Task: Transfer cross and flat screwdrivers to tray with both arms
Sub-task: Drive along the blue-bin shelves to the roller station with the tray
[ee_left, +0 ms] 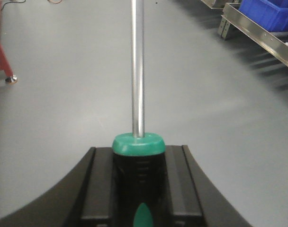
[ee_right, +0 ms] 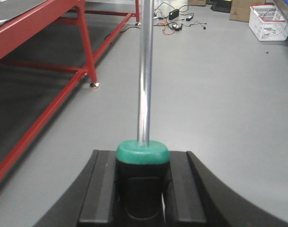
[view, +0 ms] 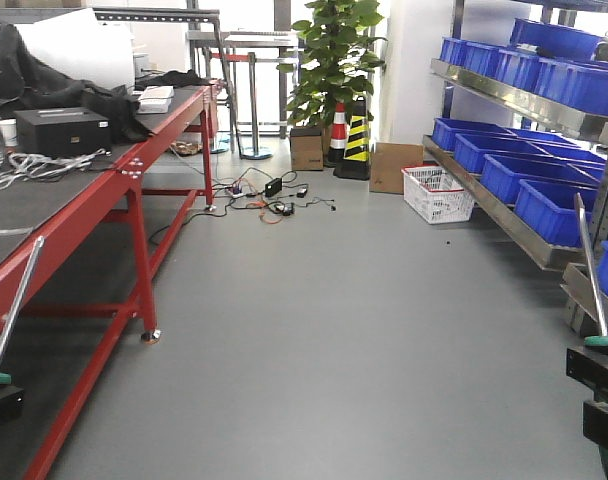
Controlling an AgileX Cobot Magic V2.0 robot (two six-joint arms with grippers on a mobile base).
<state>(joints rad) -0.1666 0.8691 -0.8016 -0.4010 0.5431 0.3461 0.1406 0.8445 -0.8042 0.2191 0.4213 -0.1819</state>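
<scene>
pickup judged done: left pincer [ee_left: 138, 189] clamped on handle of first screwdriver [ee_left: 137, 71], right pincer [ee_right: 143, 189] clamped likewise on second screwdriver [ee_right: 144, 71], both shafts standing up from the pincers above the floor [view: 334, 350]; tray not in view, so carrying and placing both appear outstanding.

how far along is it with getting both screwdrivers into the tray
Done: both pickups. The left gripper is shut on the left screwdriver, and the right gripper is shut on the right screwdriver. In hand: both are held above the floor, shafts pointing up. Left: setting them in the tray, which no view shows.
</scene>
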